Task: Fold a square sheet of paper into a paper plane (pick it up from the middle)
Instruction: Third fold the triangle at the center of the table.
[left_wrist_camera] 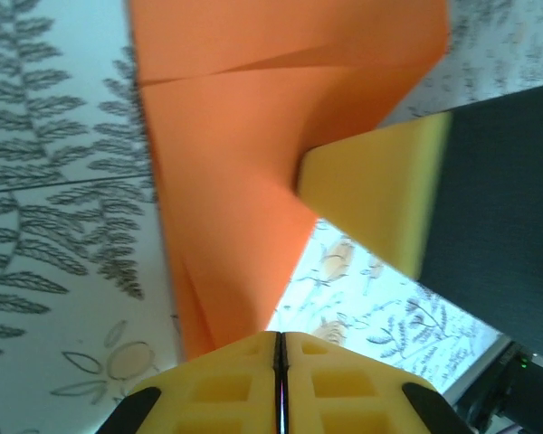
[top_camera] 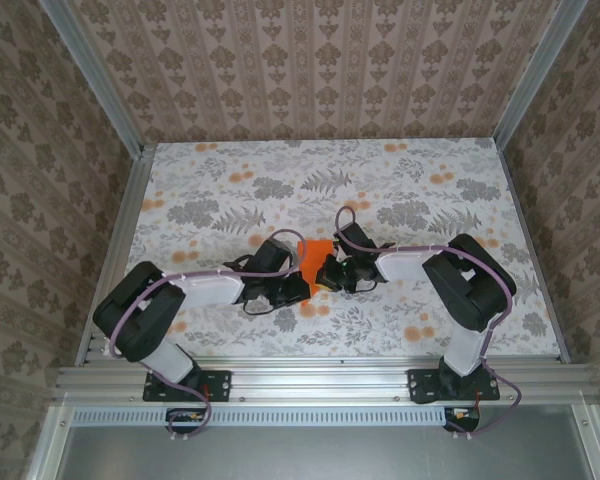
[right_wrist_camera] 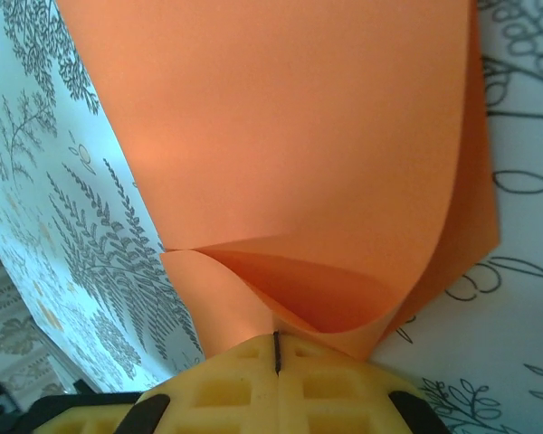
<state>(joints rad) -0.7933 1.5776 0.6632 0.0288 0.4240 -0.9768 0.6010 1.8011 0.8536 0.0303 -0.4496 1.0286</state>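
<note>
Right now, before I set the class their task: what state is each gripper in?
Left gripper: fingers nearly closed on nothing, beside the orange paper.
Right gripper: fingers closed on the same orange paper.

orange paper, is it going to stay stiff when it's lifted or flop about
Likely floppy: the orange paper bows into a loose curl above the shut jaws in the right wrist view. It probably creases easily, since sharp fold lines show in the left wrist view. It seems very light, as a small pinch appears enough to hold it.
</note>
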